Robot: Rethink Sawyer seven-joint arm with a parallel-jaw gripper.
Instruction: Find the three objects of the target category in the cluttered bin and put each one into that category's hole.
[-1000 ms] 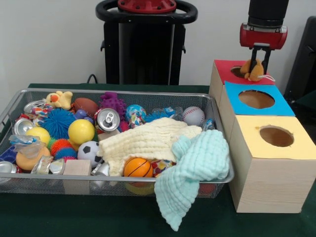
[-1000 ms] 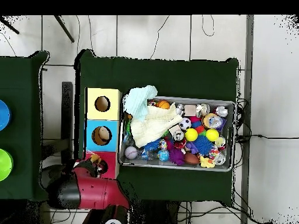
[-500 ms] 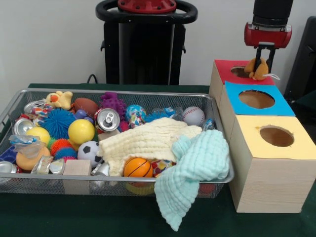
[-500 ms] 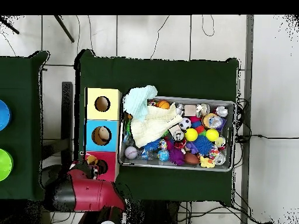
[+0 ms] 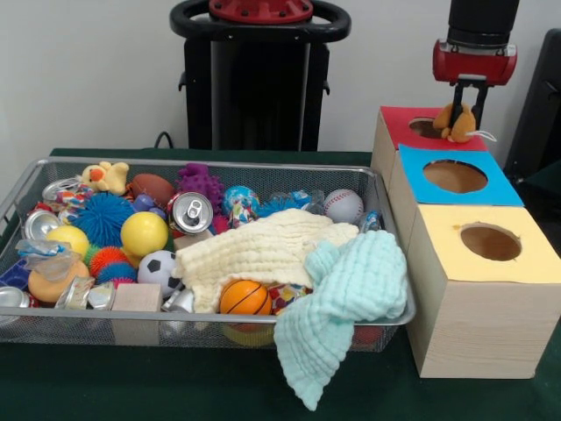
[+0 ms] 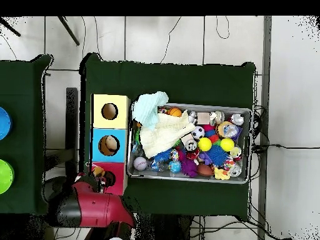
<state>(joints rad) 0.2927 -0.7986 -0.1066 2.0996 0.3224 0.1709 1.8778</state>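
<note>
While the claw (image 5: 461, 112) grips one tan-orange teddy bear (image 5: 456, 124) just beside the red box's hole (image 5: 427, 128), one yellow duck (image 5: 106, 176) lies in the wire-mesh bin's (image 5: 210, 331) far corner. Three wooden boxes stand in a row on the worktop (image 5: 131, 386); two cloths drape the bin.

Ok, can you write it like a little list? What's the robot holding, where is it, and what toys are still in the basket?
holding: the gripper is shut on a tan-orange plush bear
where: right beside the hole in the red-topped box
dropped in yet: no, the bear is not inside the hole
other boxes: blue-topped box, then yellow-topped box, side by side
basket: the wire basket is full of toys
plush still in basket: a yellow duck in a far corner
covering things: a cream cloth and a mint cloth hanging over the rim
</note>
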